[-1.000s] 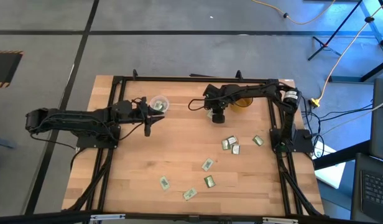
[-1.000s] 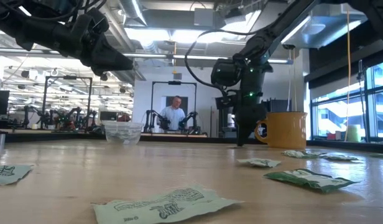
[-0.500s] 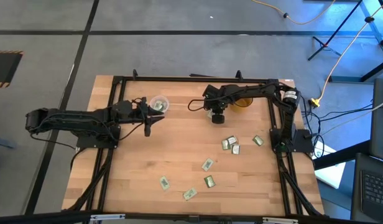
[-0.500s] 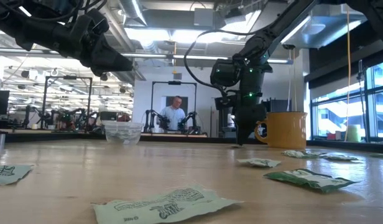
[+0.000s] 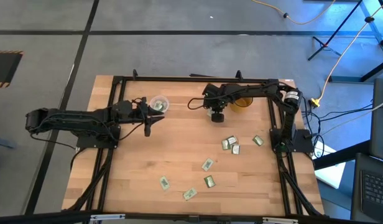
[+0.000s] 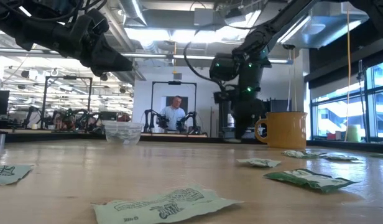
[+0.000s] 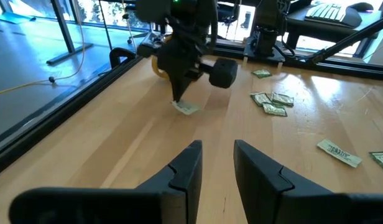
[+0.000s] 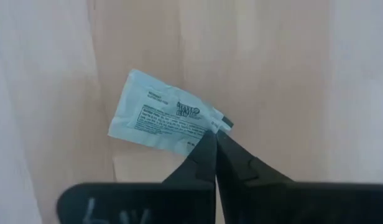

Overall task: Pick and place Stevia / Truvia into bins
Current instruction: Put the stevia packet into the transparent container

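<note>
My right gripper (image 5: 215, 116) stands just left of the amber mug (image 5: 241, 101) near the table's far edge, shut on one pale green-and-white sachet (image 8: 170, 118). The left wrist view shows that sachet (image 7: 186, 107) under the fingertips. My left gripper (image 5: 155, 114) hovers open above the table beside the clear cup (image 5: 158, 104), which stands on its base with sachets inside. Several more sachets lie flat on the table, among them a cluster (image 5: 229, 144) and single ones (image 5: 207, 164), (image 5: 189, 194). My right gripper pinches the sachet between its two fingertips at one short edge, near a corner (image 8: 215, 126). The fingers come from above, pointing down. The sachet hangs tilted just under the tips, close to the table; whether its lower end still touches the wood, I cannot tell.
The amber mug (image 6: 285, 129) stands right beside my right gripper, its handle toward it. A black frame rail (image 5: 191, 79) runs round the table. Bare wood lies between the two arms. In the room behind, a person stands far off (image 6: 174, 115).
My right gripper has risen a little from the table top and drifted slightly toward the far left, now shut, taking the sachet's pinched end up with it. The left arm has kept still.
</note>
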